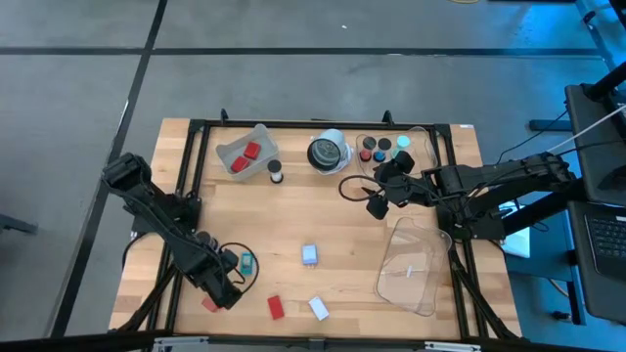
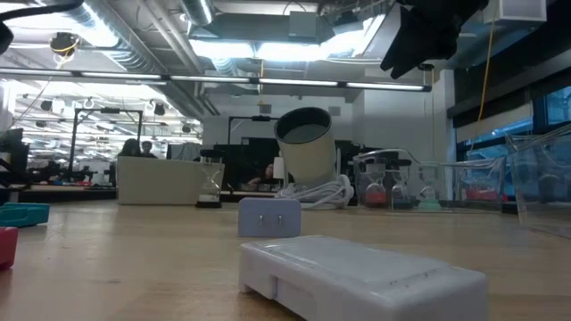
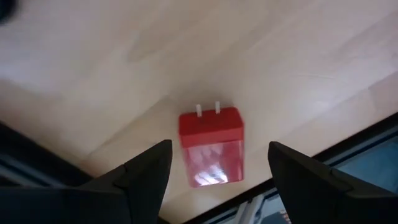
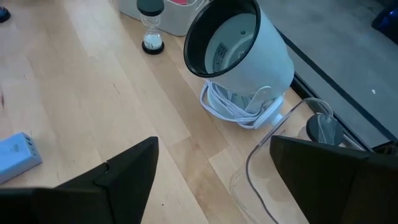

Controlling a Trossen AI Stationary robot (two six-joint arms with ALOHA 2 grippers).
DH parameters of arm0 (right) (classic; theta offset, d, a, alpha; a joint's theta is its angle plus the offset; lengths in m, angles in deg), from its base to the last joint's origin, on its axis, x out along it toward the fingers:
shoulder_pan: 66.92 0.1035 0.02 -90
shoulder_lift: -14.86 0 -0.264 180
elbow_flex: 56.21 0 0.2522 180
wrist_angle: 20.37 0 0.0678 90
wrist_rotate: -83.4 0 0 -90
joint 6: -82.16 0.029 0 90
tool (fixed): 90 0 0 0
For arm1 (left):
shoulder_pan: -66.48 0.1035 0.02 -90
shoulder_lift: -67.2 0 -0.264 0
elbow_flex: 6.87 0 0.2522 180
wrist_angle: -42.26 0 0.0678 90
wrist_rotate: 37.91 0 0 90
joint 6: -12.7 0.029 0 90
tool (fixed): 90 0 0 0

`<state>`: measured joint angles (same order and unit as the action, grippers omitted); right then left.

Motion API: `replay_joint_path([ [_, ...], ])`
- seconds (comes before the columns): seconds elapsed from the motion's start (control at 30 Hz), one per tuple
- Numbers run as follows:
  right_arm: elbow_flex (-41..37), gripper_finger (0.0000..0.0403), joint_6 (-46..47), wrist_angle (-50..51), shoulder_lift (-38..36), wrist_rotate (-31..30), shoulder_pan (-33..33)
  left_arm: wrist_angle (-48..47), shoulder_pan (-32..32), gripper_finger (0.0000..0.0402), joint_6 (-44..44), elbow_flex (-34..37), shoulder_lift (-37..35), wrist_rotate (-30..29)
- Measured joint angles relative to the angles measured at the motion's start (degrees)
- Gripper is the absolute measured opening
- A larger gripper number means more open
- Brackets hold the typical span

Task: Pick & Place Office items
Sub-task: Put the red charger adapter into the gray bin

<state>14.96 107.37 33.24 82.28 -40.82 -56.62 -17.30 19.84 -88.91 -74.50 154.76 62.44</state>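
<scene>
A: The left gripper (image 3: 217,180) hangs over the near-left corner of the tabletop (image 1: 323,210), fingers (image 3: 146,174) spread, with a red block (image 3: 211,148) lying between them but not touching either one.

B: And the risk there?

A: That block sits close to the tabletop's edge, with the dark frame just beyond it. If one finger lands on it instead of beside it, the block could skid toward the edge or tip, and the two small prongs on its end give an uneven surface to clamp.

B: What about the right gripper (image 4: 211,180)?

A: It hovers near the back right, fingers also spread and empty, close to the white-and-black round object (image 4: 239,46) and its coiled cable (image 4: 239,111). A careless descent could snag that cable.

B: The other pieces?

A: A pale-blue block (image 1: 310,254), a white block (image 1: 319,309) and a second red block (image 1: 276,307) lie scattered near the front; sand timers sit in a clear tray at the back.
</scene>
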Motion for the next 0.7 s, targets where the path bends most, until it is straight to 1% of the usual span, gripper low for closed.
replay_joint_path([
  [0.1,0.0,0.0311,1.1,0.0,0.0,0.2,0.0,2.2,-0.4,0.0263,-0.2,0.0,1.9,2.6],
  [0.2,0.0,0.0311,1.4,0.0,0.0,0.2,0.0,2.5,-1.2,0.0263,-1.2,0.0,4.0,5.4],
  [0.27,0.0,0.0311,1.4,-0.1,0.0,0.2,0.0,2.6,-1.8,0.0263,-1.3,0.0,5.4,6.2],
  [0.43,0.0,0.0311,2.9,-0.1,0.0,0.2,0.0,3.5,-2.2,0.0263,-1.3,0.0,8.7,6.2],
  [0.57,0.0,0.0311,3.0,-0.1,0.0,0.4,0.0,7.6,-2.2,0.0263,-0.9,0.0,10.7,6.2],
  [0.7,0.0,0.0311,3.1,-0.1,0.0,0.4,0.0,8.4,-2.4,0.0263,0.8,-0.1,12.3,6.4],
])
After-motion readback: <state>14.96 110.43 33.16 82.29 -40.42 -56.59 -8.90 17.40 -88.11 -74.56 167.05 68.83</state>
